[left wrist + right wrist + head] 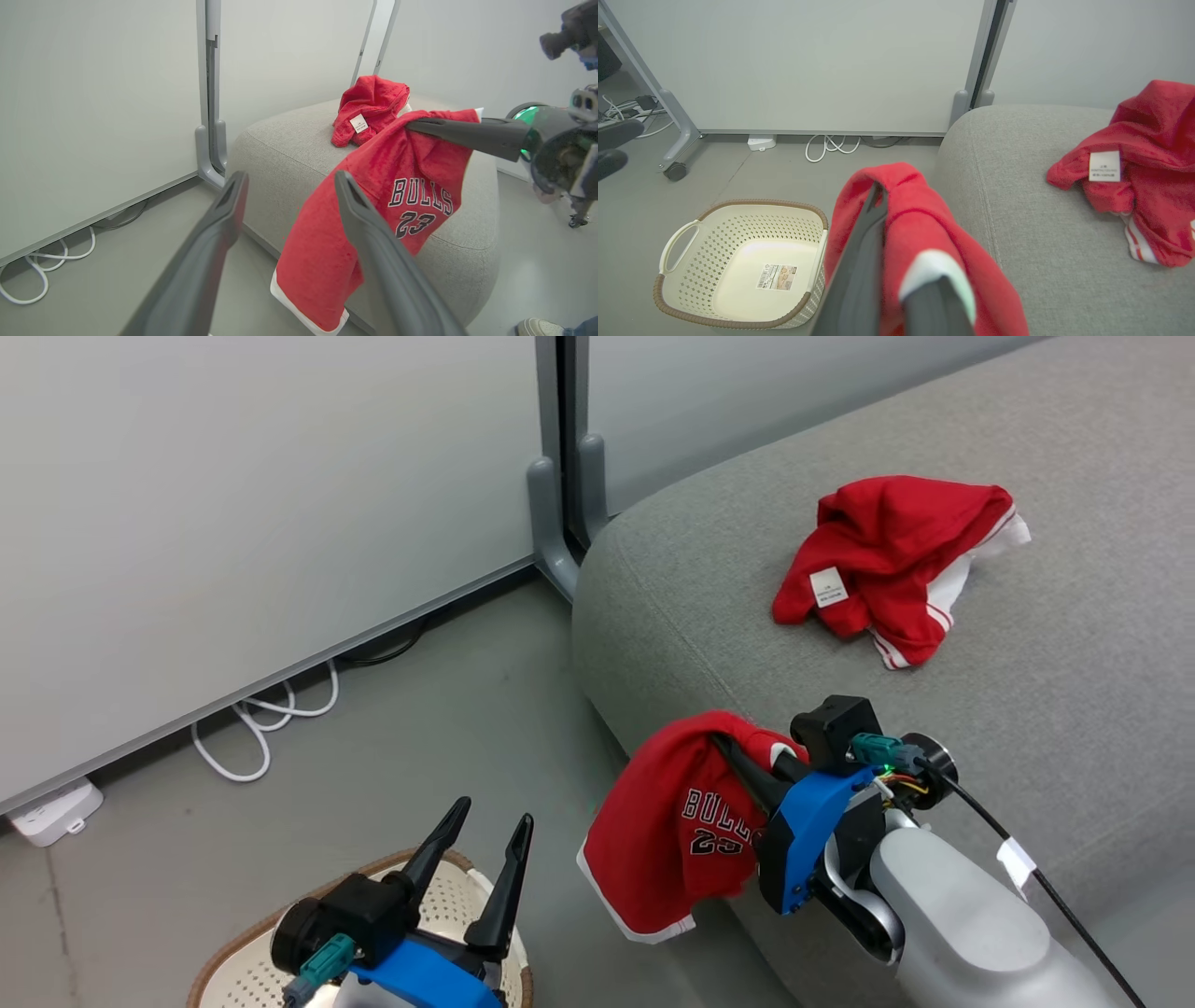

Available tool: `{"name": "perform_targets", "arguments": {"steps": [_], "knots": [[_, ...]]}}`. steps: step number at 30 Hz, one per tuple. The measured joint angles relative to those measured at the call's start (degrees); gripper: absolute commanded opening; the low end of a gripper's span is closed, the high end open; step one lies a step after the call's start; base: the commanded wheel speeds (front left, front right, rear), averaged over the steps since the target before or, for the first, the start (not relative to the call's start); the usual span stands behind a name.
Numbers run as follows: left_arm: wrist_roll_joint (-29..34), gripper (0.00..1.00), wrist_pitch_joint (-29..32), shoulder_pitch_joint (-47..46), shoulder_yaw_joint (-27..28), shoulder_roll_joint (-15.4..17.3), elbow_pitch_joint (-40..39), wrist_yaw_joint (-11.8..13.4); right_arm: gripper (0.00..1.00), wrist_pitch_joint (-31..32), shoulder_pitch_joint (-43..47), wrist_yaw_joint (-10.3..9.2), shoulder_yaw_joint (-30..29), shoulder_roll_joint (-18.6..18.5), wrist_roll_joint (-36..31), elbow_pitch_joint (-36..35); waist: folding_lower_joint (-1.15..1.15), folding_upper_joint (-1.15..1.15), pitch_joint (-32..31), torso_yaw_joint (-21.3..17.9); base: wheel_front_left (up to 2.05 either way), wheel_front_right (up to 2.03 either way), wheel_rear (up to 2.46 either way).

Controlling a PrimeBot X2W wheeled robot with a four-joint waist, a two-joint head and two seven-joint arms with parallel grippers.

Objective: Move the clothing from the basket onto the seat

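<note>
The right gripper point(738, 756) pinches one "BULLS 23" garment point(672, 831), which hangs against the seat point(1027, 709) edge; the second red garment point(887, 551) lies on the seat beyond. The left gripper point(490, 821) gapes wide above one basket point(756, 203).

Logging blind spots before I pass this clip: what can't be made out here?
1. Label on the crumpled garment: head view, print too small.
2. Jersey lettering: head view, its end hidden behind the mount of the right pincer.
3. Basket: head view, cut by the bottom edge, partly covered by the left pincer.
4. Shoe: left wrist view, cut off by the corner.
</note>
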Motion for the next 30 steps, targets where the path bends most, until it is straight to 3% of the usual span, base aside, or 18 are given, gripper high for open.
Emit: {"name": "perform_targets", "arguments": {"steps": [9, 21, 30], "knots": [[-0.3, 1.00, 0.0, -1.6, -1.6, 0.2, 0.4, 0.0, 0.00, -0.2, 0.6, 0.00, -0.3, 0.3, -0.1, -0.1, 0.00, 0.00, 1.1, -3.2, 0.00, 0.00, 0.00], [-0.6, 1.00, 0.0, -2.1, -1.7, 0.7, 0.7, 0.0, 0.00, -0.6, 0.4, 0.00, -4.1, 0.2, 0.1, 0.1, 0.00, 0.00, 2.0, -2.1, 0.00, 0.00, 0.00], [0.0, 1.00, 0.0, -5.2, -2.5, 2.1, 0.1, 0.0, 0.00, 1.6, -10.5, 0.00, -11.2, -4.1, 0.1, 1.1, 0.00, 0.00, 6.7, -1.1, 0.00, 0.00, 0.00]]}}
